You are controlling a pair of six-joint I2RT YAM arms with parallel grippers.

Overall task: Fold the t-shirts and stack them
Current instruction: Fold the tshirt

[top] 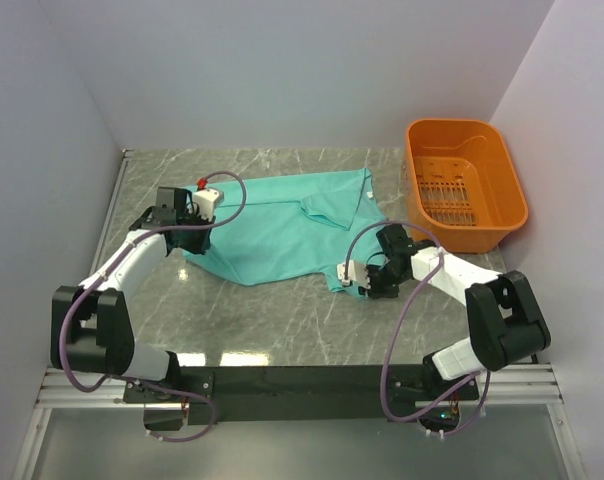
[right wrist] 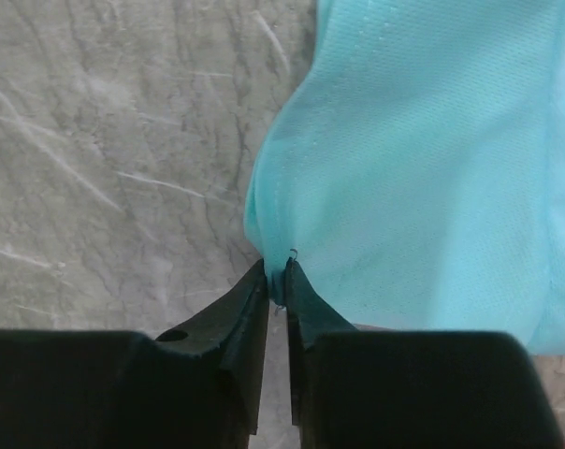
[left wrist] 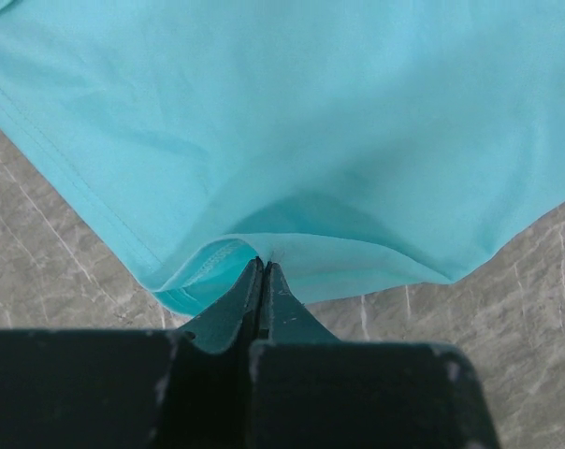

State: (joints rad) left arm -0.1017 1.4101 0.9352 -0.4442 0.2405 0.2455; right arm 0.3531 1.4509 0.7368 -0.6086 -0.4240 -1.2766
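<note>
The teal t-shirt [top: 282, 225] lies spread and partly folded on the marble table, mid-back. My left gripper [top: 190, 243] is shut on the t-shirt's left hem corner; in the left wrist view the closed gripper [left wrist: 262, 267] pinches the hemmed edge of the cloth [left wrist: 292, 122]. My right gripper [top: 363, 283] is closing on the t-shirt's near right corner; in the right wrist view the gripper [right wrist: 276, 273] closes on a bunched fold of the teal cloth [right wrist: 423, 159]. No neck label shows.
An orange plastic basket [top: 489, 227] stands at the back right, close to the right arm. White walls close in on the left, back and right. Bare marble table [top: 272, 320] lies in front of the t-shirt.
</note>
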